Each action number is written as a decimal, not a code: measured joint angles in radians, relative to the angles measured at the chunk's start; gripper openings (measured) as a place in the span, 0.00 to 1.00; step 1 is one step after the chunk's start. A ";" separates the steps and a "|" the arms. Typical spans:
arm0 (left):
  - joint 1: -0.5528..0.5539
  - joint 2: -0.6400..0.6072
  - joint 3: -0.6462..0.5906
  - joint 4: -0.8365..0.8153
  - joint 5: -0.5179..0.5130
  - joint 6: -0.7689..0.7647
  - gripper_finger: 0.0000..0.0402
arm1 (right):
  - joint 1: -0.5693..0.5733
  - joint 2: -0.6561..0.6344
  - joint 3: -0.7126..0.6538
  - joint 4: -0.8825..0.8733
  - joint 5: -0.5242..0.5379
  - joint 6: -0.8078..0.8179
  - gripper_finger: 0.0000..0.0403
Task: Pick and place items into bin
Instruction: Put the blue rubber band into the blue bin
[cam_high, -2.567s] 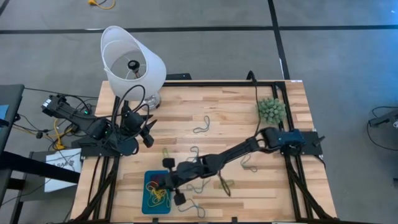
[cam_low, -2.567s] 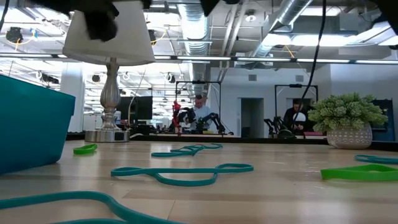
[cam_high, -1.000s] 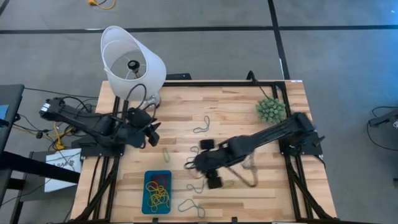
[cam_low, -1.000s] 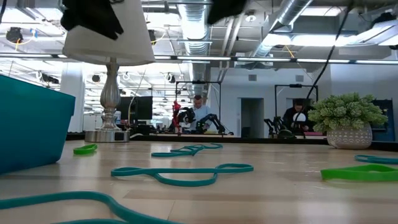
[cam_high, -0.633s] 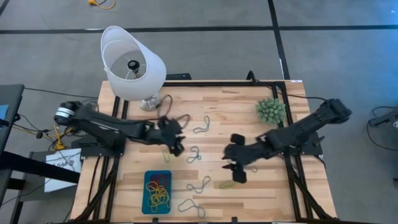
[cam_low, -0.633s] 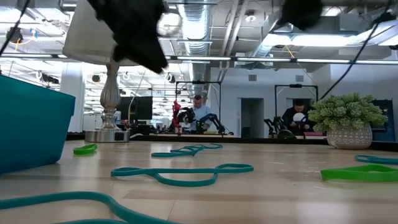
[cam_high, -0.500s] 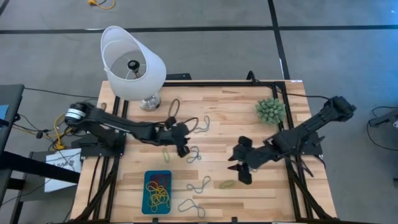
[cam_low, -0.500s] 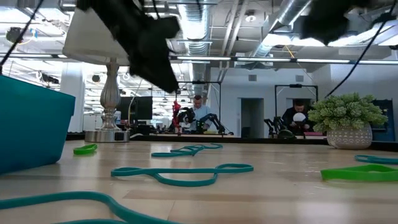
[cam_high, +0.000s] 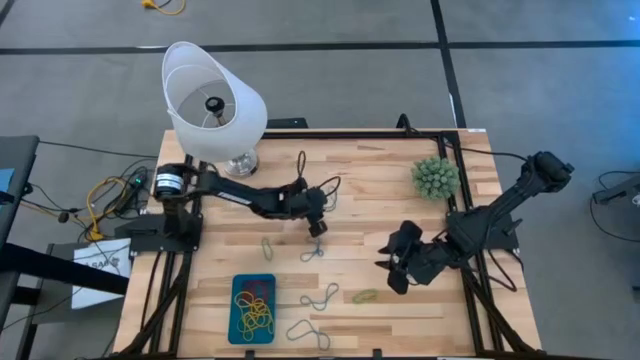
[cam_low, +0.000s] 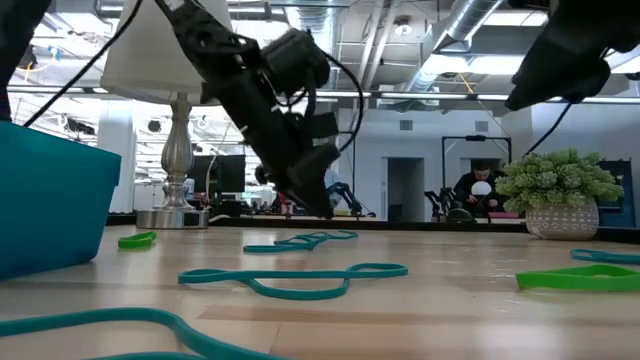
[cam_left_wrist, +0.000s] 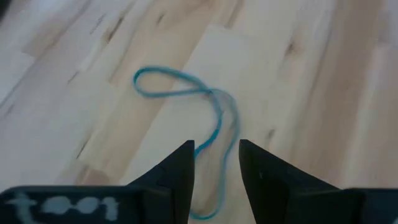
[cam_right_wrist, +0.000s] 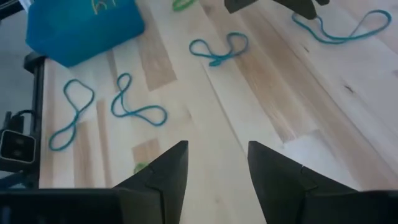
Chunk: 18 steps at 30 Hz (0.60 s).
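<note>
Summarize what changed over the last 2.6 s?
Right gripper left the bin and pulled back toward its own base, fingers open and empty. Left gripper swung out from beside the lamp to mid-table, fingers open above a blue band. Bin, lamp and plant ball stayed put.

**Open centre, crowded corners**

The table (cam_high: 380, 175) is mostly bare wood. A lamp (cam_high: 213, 105) stands tall at the far left corner, its shade overhanging the edge, and a plant (cam_high: 437, 177) sits near the far right rail. The left arm lies stretched across the far-middle, its gripper (cam_high: 316, 226) low over a blue band (cam_left_wrist: 186, 93), fingers parted; it blocks passage from the lamp side toward the middle. The right gripper (cam_high: 398, 262), fingers apart, hovers right of centre. Between the two grippers is a clear lane. The bin (cam_high: 252, 308) at the near left stands uncovered, with flat bands (cam_high: 320, 297) beside it.
</note>
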 joint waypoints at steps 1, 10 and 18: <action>0.010 0.012 0.006 0.003 0.014 0.005 0.29 | -0.002 0.007 0.000 0.001 0.000 0.000 0.40; 0.045 0.043 0.009 -0.002 0.024 0.049 0.27 | -0.002 0.005 0.000 0.000 0.000 0.000 0.40; 0.049 0.053 0.009 0.007 0.120 0.035 0.23 | -0.002 0.007 0.000 0.011 0.000 -0.001 0.40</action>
